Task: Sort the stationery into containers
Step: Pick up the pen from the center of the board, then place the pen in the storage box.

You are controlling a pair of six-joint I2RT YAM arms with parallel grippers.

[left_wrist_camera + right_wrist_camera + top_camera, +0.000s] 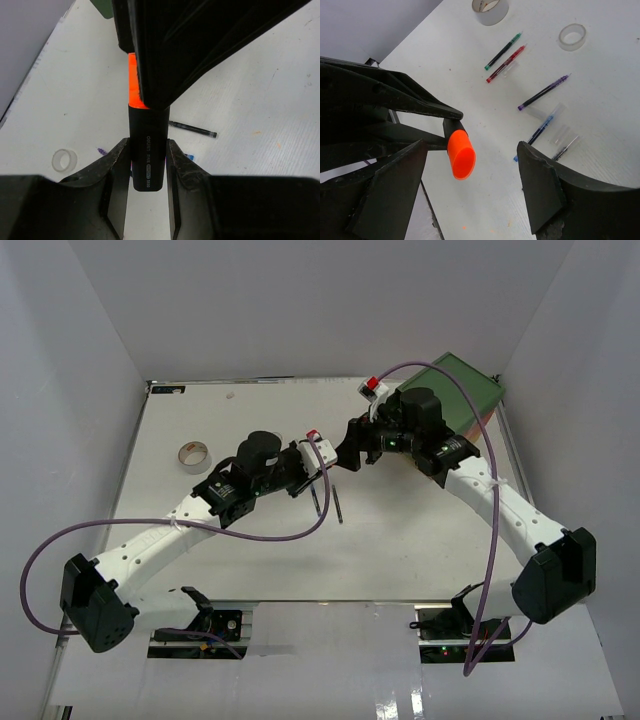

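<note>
The left hand (148, 150) is clenched on a marker (148, 125). Its two flat black fingers (117, 170) press the sides of the flattened, matte black barrel near its butt end, where small white print runs along it. The marker points away from the hand and is held above the bench (250, 100). Its cap (461, 155) is smooth orange plastic, a slightly tapered, flattened shape with an oval end.

The right hand (475, 150) faces it, released, with its wedge-shaped matte black fingers (545, 195) spread wide on either side of the cap. From the right wrist there is a gap between each finger and the cap. From the left wrist one finger hides part of the cap, so I cannot tell whether they touch.

The bench below is flat, white and faintly scuffed. On it lie thin straight pens, well apart from the marker:
- a green pen (503, 51) and a red pen (506, 63) side by side
- a purple pen (543, 92)
- a blue pen (540, 131)
- a dark pen (192, 129)

Beyond them are two rings, a wider beige tape (490, 7) and a small translucent clear tape (571, 36). The boxy chest (465, 385) stands at the far right corner, its green face showing behind the right arm.
</note>
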